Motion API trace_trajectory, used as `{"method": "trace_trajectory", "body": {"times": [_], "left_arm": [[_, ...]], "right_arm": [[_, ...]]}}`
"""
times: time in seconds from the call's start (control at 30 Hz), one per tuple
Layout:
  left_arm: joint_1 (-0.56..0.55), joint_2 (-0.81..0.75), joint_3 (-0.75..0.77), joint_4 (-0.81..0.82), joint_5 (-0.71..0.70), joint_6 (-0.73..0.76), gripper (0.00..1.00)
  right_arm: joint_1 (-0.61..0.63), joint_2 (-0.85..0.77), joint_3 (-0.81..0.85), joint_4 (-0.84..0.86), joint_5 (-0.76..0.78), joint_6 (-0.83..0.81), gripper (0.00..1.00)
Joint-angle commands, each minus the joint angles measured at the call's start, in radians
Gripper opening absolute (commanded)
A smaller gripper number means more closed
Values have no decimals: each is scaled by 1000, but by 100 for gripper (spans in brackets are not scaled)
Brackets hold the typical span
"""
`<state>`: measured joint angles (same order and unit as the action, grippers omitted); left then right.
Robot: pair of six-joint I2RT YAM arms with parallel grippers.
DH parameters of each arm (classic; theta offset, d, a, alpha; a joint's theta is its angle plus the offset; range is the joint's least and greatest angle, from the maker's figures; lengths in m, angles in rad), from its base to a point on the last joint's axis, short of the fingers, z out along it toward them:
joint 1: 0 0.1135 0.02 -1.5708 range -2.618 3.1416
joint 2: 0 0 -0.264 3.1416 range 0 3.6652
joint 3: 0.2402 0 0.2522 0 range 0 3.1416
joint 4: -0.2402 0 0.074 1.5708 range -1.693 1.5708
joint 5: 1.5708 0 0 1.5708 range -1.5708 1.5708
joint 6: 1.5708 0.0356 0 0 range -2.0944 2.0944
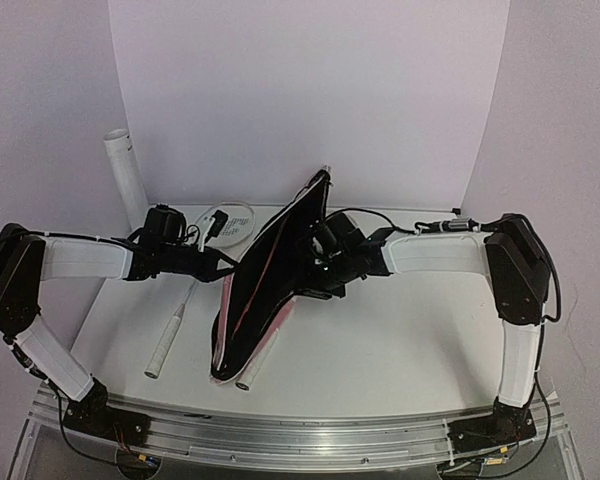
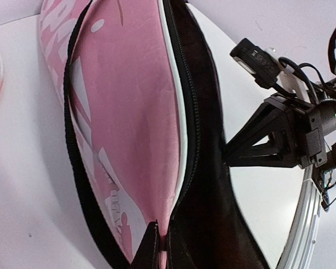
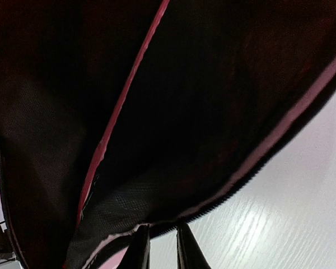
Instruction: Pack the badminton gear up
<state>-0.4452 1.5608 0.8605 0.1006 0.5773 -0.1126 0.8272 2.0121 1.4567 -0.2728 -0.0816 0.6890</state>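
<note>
Only overhead shows a racket handle beside the bag.

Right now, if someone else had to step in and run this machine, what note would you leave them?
Left hand: shut on the edge of the pink bag, holding it open.
Right hand: fingers slightly parted at the opposite edge, not clearly gripping.
First racket: under the bag, handle poking out the near end.
Second racket: on the table, left of the bag.
Shuttlecocks: white tube at the back left.
Done: no racket in yet. Left: both rackets, the shuttlecocks, then probably zipping up.
</note>
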Motion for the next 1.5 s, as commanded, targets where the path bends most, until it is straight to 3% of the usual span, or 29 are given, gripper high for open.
{"method": "trace_trajectory", "body": {"times": [0.0, 0.13, 0.33, 0.4, 0.43, 0.57, 0.73, 0.83, 0.9, 1.0, 1.23, 1.27, 1.3, 1.4, 1.47], "left_arm": [[-1, -12, -15, 110, 86, -45, 0], [-2, -12, -22, 143, 95, -92, 0], [-2, -5, -22, 162, 99, -105, 0], [-1, -3, -20, 163, 99, -105, 0], [-1, -1, -19, 164, 101, -107, 0], [-2, 0, -15, 167, 102, -108, 0], [-1, -1, -12, 165, 104, -106, 0], [-1, -4, -14, 171, 109, -109, 0], [-1, -9, -16, 177, 110, -114, 0], [6, -18, -17, 171, 97, -139, 0], [38, -63, -38, 122, 78, -163, 0], [45, -68, -38, 107, 80, -162, 3], [53, -74, -35, 93, 84, -154, 11], [60, -98, 5, 40, 116, -76, 49], [59, -119, 38, 29, 135, -16, 61]], "right_arm": [[-27, -57, -7, -17, -21, -34, 24], [-60, -123, -40, -15, -14, -25, 44], [-114, -133, -38, 40, -49, 29, 64], [-123, -111, -41, 93, -44, 73, 82], [-129, -94, -42, 126, -43, 99, 86], [-164, 2, -22, 244, -35, 184, 88], [-174, 149, 128, 297, -85, 169, 79], [-173, 204, 170, 297, -88, 188, 68], [-175, 218, 181, 297, -85, 189, 46], [-173, 191, 185, 288, -73, 181, 3], [-87, 31, 283, 8, 134, 64, 0], [-66, 25, 317, -39, 162, 47, 0], [-43, 26, 359, -89, 187, 38, 0], [5, 55, 468, -202, 238, 30, 0], [30, 82, 543, -262, 286, 43, 0]]}}
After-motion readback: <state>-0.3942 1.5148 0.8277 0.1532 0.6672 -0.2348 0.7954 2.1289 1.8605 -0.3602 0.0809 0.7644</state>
